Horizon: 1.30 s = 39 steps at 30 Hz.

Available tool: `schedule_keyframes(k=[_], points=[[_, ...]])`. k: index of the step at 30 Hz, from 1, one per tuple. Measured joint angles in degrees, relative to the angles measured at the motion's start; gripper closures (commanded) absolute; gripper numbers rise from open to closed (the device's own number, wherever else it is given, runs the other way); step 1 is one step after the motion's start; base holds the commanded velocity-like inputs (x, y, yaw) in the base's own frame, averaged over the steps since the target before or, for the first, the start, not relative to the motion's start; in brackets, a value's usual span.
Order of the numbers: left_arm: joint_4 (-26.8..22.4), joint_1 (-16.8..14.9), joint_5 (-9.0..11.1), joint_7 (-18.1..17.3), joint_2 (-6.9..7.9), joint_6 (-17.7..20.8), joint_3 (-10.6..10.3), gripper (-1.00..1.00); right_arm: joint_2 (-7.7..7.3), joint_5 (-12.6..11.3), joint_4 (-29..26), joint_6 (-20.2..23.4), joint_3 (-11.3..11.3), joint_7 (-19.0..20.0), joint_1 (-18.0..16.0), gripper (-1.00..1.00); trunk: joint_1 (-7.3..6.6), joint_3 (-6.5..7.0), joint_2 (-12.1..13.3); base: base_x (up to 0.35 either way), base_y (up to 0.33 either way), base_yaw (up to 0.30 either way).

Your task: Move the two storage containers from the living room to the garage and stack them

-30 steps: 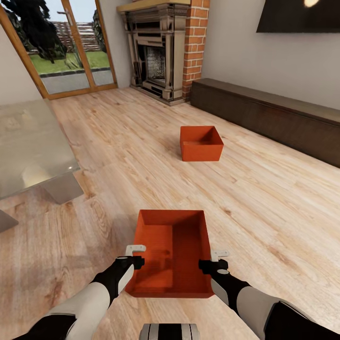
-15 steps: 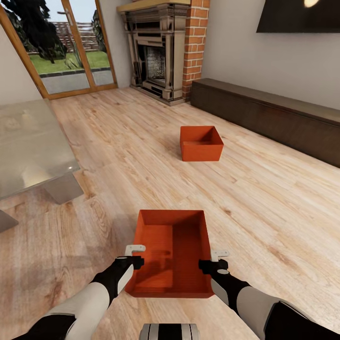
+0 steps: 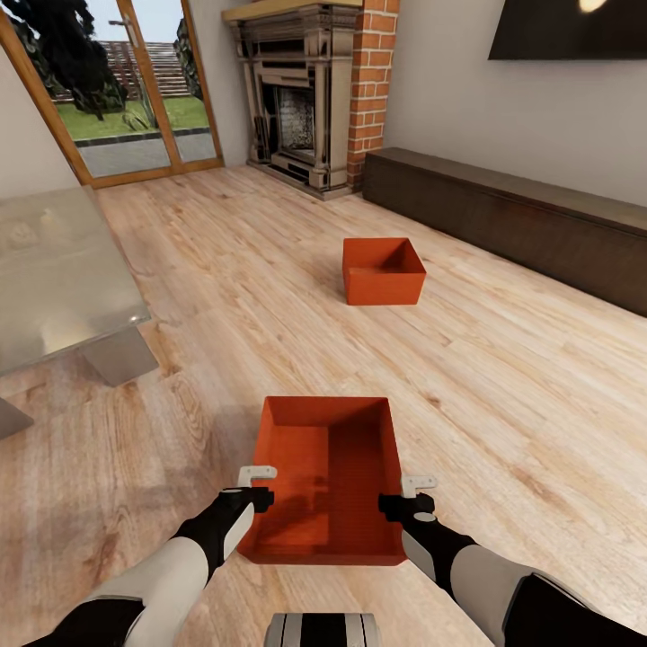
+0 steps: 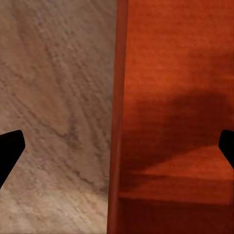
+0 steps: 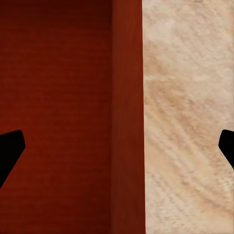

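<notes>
Light wood plank floor (image 3: 503,377) stretching to brick fireplace (image 3: 310,90), near storage container (image 3: 328,481) sitting between left gripper (image 3: 256,485) and right gripper (image 3: 409,497), far storage container (image 3: 382,271) lying mid-room, left wrist camera showing fingertips (image 4: 9,148) spreading wide astride the bin's left wall, right wrist camera showing fingertips (image 5: 9,148) likewise spreading astride its right wall, neither clamping.

pale grey forearms, black wrists, each tool (image 3: 258,485) (image 3: 409,495) tipped with black fingers.

The room is bright. Daylight comes in through the glass doors (image 3: 135,85) at 11 o'clock. A lamp glares on the TV (image 3: 566,27). The wrist pictures look soft and blurry.
</notes>
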Motion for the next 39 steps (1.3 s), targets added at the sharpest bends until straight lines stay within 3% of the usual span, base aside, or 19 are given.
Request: schedule_keyframes(k=[9, 13, 18, 39], points=[[-0.1, 0.0, -0.1, 0.2, 0.0, 0.0, 0.0, -1.0, 0.0, 0.0, 0.0, 0.0, 0.0, 0.0, 0.0, -1.0, 0.0, 0.0, 0.0, 0.0, 0.0, 0.0], [-0.2, 0.0, 0.0, 3.5, -0.07, 0.0, 0.0, -1.0, 0.0, 0.0, 0.0, 0.0, -0.1, 0.0, 0.0, -1.0, 0.0, 0.0, 0.0, 0.0, 0.0, 0.0], [-0.2, 0.0, 0.0, 4.5, -0.09, 0.0, 0.0, -1.0, 0.0, 0.0, 0.0, 0.0, -0.1, 0.0, 0.0, -1.0, 0.0, 0.0, 0.0, 0.0, 0.0, 0.0], [0.1, 0.0, 0.2, 3.9, 0.0, 0.5, 0.0, -1.0, 0.0, 0.0, 0.0, 2.3, 0.0, 0.0, 0.0, -1.0, 0.0, 0.0, 0.0, 0.0, 0.0, 0.0]])
